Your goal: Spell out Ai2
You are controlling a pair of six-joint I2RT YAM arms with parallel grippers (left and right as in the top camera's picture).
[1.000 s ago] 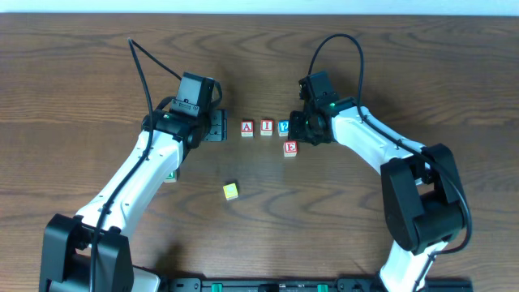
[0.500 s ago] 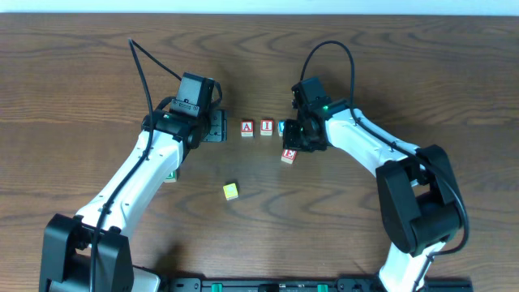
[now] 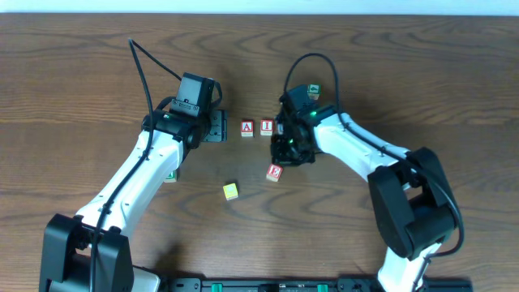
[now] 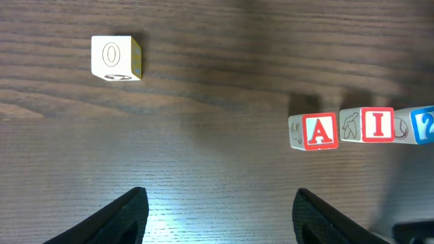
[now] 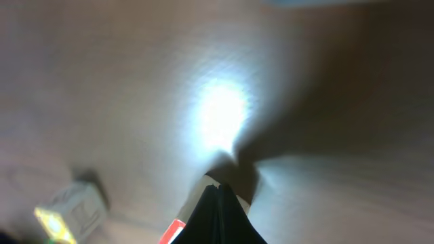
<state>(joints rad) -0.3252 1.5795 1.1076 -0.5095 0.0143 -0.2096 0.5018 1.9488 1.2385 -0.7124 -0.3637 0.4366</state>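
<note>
The red A block (image 3: 247, 127) and red I block (image 3: 267, 126) stand side by side on the table. The left wrist view shows A (image 4: 319, 130), I (image 4: 377, 125) and a blue 2 block (image 4: 424, 125) in one row. In the overhead view my right arm hides the 2 block. My right gripper (image 3: 280, 160) is shut, with its tip (image 5: 218, 188) against the red E block (image 3: 274, 173), whose red edge (image 5: 176, 232) shows beside the fingers. My left gripper (image 3: 216, 126) is open and empty (image 4: 220, 217), left of the row.
A yellow block (image 3: 231, 191) lies in front of the row and shows blurred in the right wrist view (image 5: 68, 210). A green block (image 3: 170, 175) peeks out beside my left arm. A white O block (image 4: 115, 57) lies left of the row, hidden overhead.
My right gripper has swung left and toward the front, and the E block has slid with it from beside the 2 block to front-left. The left arm has not moved.
</note>
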